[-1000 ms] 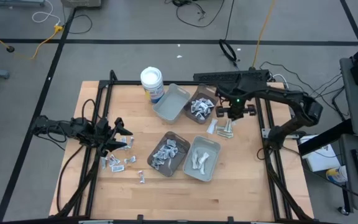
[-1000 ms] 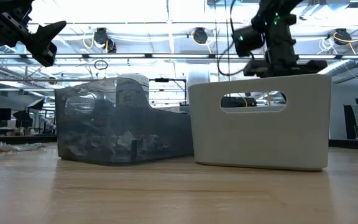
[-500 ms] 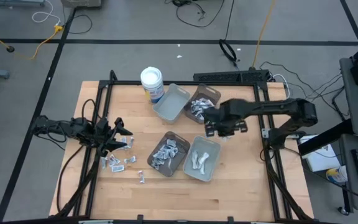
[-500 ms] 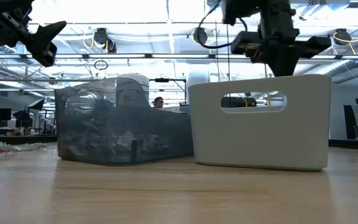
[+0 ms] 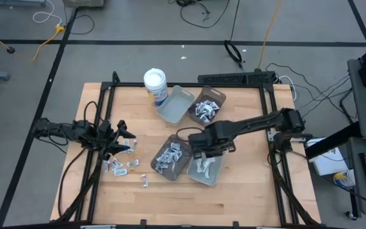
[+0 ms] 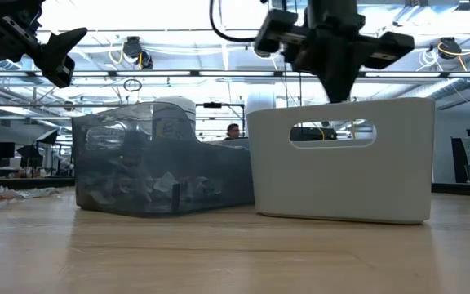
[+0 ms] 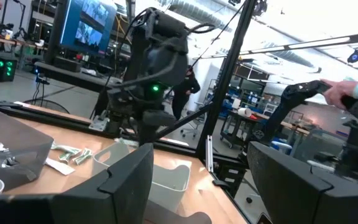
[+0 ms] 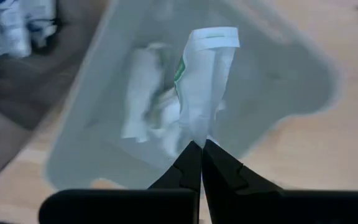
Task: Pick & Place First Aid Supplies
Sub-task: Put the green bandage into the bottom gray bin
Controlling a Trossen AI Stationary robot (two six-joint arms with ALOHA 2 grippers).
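Observation:
My right gripper (image 5: pixel 203 152) hangs over the pale grey tray (image 5: pixel 216 173) at mid table, shut on a white packet with green print (image 8: pixel 205 81). Through the right wrist view the tray (image 8: pixel 278 93) shows below, with other white packets (image 8: pixel 143 93) lying in it. In the low view this gripper (image 6: pixel 334 82) stands just above the tray's rim (image 6: pixel 341 163). More first aid supplies fill the two brown trays (image 5: pixel 172 157) (image 5: pixel 206 108) and lie loose on the wood (image 5: pixel 124 165). My left gripper (image 5: pixel 123 136) waits open at the table's left. My right gripper pinches one end of the packet (image 8: pixel 197 132) between its two fingertips, coming from above and pointing steeply down. The rest of the packet hangs below the fingers, lifted clear, over the pale tray.
A white round tub with a blue label (image 5: pixel 155 83) stands at the far side beside an empty-looking grey tray (image 5: pixel 175 105). Black frame rails (image 5: pixel 269 137) border the wooden top. Bare wood lies along the near edge.
My right gripper has swung from the spot right of the trays toward the table's left and near edge, rolling at the wrist, and now hangs over the pale grey tray. It stayed shut throughout.

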